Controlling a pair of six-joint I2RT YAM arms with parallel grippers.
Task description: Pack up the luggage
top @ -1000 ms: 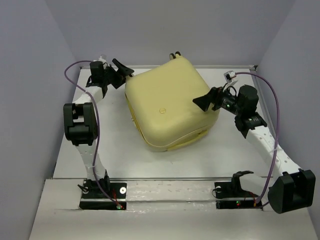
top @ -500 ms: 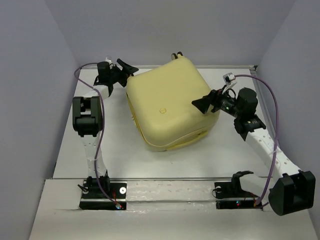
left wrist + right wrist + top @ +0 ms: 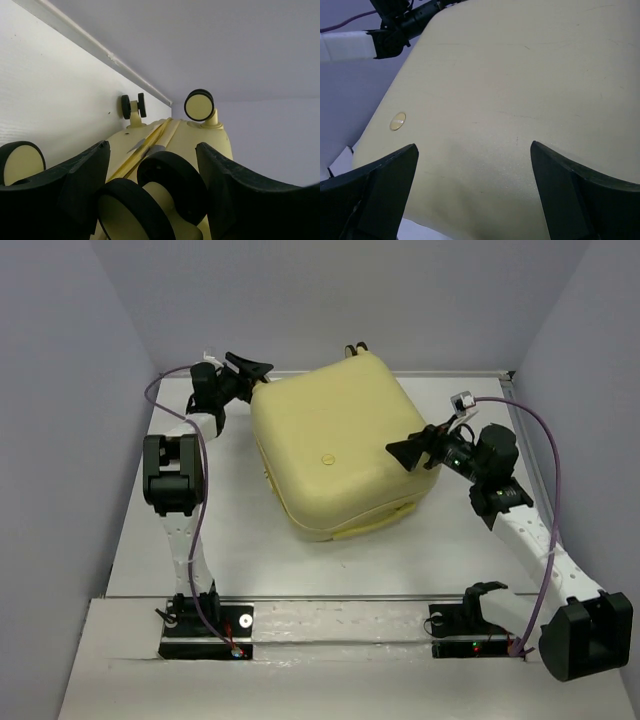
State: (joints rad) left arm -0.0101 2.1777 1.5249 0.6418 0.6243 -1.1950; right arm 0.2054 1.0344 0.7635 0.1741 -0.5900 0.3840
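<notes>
While the suitcase (image 3: 340, 445) lies shut on the worktop (image 3: 250, 550), your left fingers (image 3: 65, 185) hold a wheel (image 3: 170, 182); your right fingers (image 3: 375, 195) hover released over the lid (image 3: 520, 75), probably to steady it.

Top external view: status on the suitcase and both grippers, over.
Pale-yellow hard-shell suitcase closed, lying flat. Left gripper closed on its black-and-cream corner wheel. Right gripper open, over its right side. No obstruction seen.

The luggage (image 3: 520, 75) filled nearly the whole view, a smooth pale-yellow shell with a small round badge (image 3: 397, 121) toward the left. The right gripper (image 3: 474, 150) stood spread wide, black fingers (image 3: 370, 200) at both lower corners. The left arm (image 3: 350, 44) showed top-left.
</notes>
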